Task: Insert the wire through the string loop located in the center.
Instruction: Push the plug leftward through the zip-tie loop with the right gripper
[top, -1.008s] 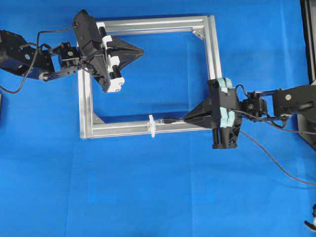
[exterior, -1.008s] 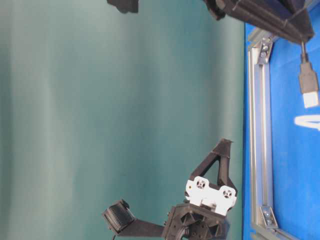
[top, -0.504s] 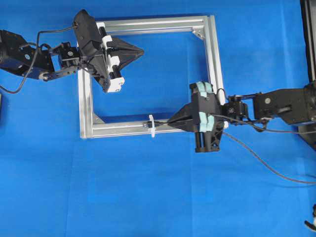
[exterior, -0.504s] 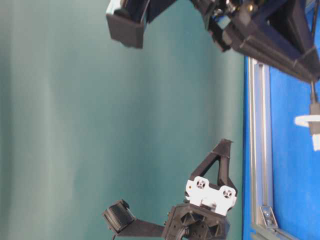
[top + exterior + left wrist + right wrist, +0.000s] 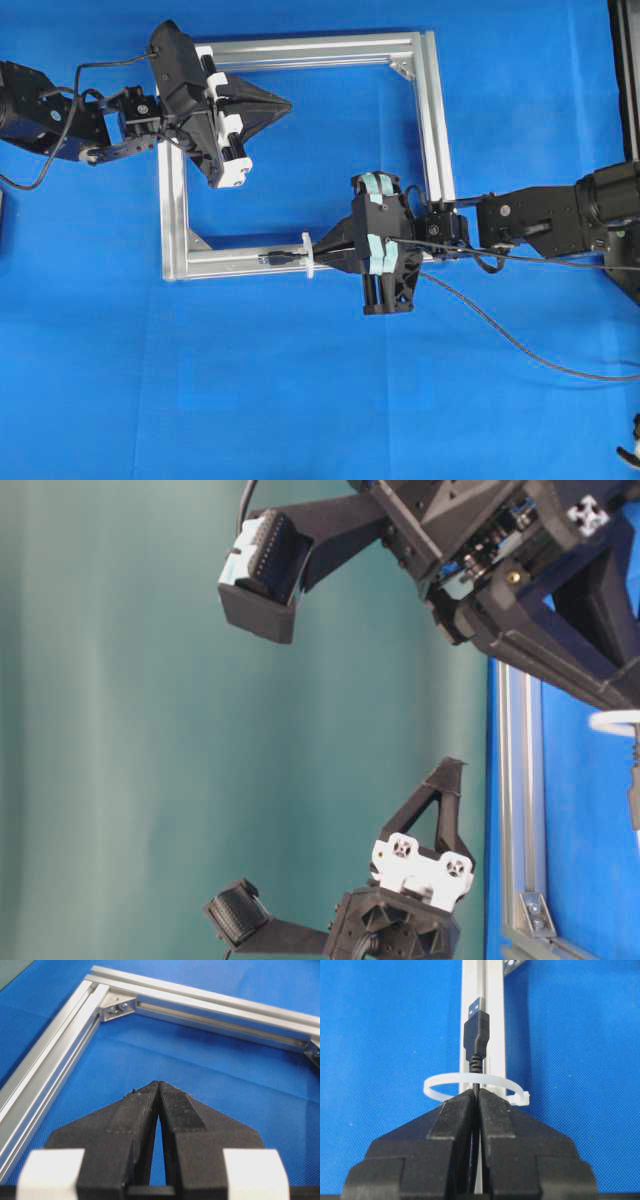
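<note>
Right arm reaches in from the right side of the overhead view, stretched nearly level across the silver frame point(image 5: 432, 120), wrist in line with the forearm. The right gripper point(image 5: 318, 249) points left along the frame's near bar, its jaws pressed together on the wire point(image 5: 476, 1045), fingertips right at the string loop point(image 5: 475, 1085). Left arm comes in from the left side, elbow bent, hanging above the frame's far-left corner. The left gripper point(image 5: 285, 101) points right, inside the frame, jaws closed flat against each other with nothing between them, well apart from the frame's near bar.
</note>
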`<state>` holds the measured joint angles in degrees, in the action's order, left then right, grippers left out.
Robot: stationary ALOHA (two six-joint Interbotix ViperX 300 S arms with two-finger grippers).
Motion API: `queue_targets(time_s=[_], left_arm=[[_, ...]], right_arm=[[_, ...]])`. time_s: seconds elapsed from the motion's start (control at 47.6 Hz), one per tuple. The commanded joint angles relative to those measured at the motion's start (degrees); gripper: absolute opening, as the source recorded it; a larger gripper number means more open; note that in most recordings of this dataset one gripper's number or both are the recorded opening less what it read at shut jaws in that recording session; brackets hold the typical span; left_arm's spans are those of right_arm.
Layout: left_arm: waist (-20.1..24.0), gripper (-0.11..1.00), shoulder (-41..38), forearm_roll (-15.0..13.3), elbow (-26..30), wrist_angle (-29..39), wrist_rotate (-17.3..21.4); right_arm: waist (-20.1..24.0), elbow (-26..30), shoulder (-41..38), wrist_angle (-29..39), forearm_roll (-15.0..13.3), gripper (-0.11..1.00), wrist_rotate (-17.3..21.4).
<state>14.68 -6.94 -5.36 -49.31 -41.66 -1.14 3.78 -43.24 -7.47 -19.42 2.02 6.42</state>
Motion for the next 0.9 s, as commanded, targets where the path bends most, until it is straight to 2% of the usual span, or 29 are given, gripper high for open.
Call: queue_targets(time_s=[0.0,0.21,0.357,0.567,0.882], left_arm=[[-0.2,0.0,1.6,0.2,0.4,-0.4,0.1],[-0.5,0.0,1.7,0.3,0.3,-0.3,0.0],[-2.4,0.0,2.0,0.3,-0.8,-0.3,0.0],[-7.1,0.0,3.6,0.3,-3.0,-0.3,0.0],[-15.2,0.0,4.7,0.3,-3.2,-0.3,0.1]], right_arm=[[-0.1,1.2,0.9,-0.4,0.2,-0.02,0.1],[-0.1,1.1,0.8,-0.4,0.1,-0.02,0.1],[-0.1,1.1,0.9,-0.3,0.2,-0.02,0.1],[-0.1,1.1,0.9,-0.3,0.1,-0.02,0.1],[-0.1,1.1,0.9,-0.3,0.1,-0.02,0.0]])
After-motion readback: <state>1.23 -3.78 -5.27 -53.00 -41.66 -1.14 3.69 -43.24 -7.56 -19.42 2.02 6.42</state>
